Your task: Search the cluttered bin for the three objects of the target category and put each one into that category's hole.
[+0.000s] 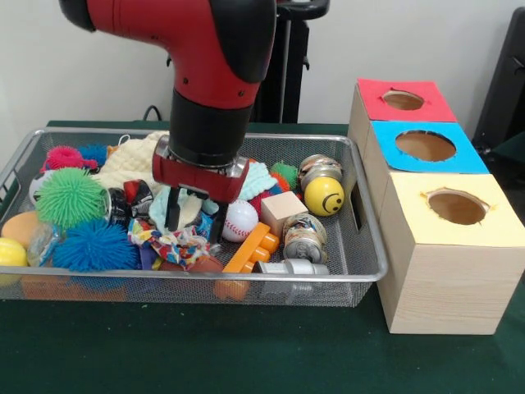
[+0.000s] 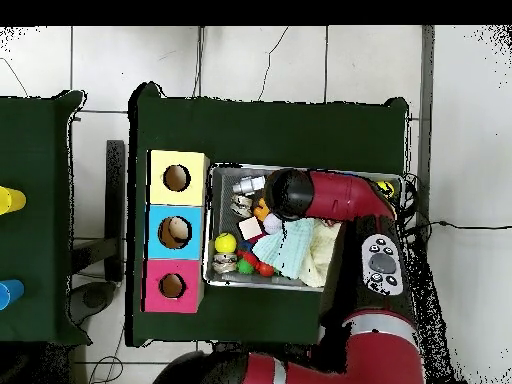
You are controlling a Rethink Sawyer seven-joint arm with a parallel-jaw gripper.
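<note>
Wire-mesh bin sits on green table, packed w/ toys, just left of a row of three wooden boxes in front view: red-topped box at back, blue-topped box in middle, yellow-topped box nearest camera, each w/ a round hole in its top. Red-and-black Sawyer arm comes down into the bin's centre; its gripper hangs w/ dark fingers spread apart, nothing between them, tips just above a confetti-patterned cloth scrap lying near the bin's front wall. Cream waffle cloth and mint-green waffle cloth lie behind the gripper. Left side holds a green spiky ball and a blue spiky ball; right of the gripper are a baseball, orange toy brick, wooden cube and yellow smiley ball (by the bin's right end). Overhead, the arm covers much of the bin.
</note>
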